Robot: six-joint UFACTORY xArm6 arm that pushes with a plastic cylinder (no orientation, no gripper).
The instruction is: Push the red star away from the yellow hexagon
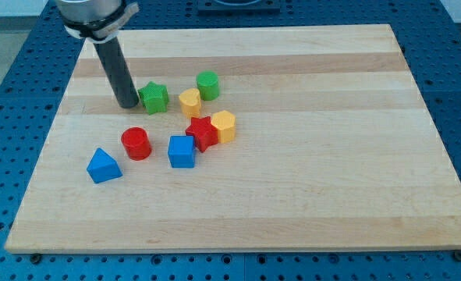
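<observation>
The red star (201, 131) lies near the board's middle, touching the yellow hexagon (224, 126) on its right. My tip (127, 104) stands on the board at the upper left, right beside the green star (154, 97). It is well to the left of and above the red star.
A yellow heart (189, 101) and a green cylinder (207, 84) lie above the red star. A blue cube (182, 151) touches the red star's lower left. A red cylinder (136, 144) and a blue triangle (104, 165) lie further left on the wooden board (331, 156).
</observation>
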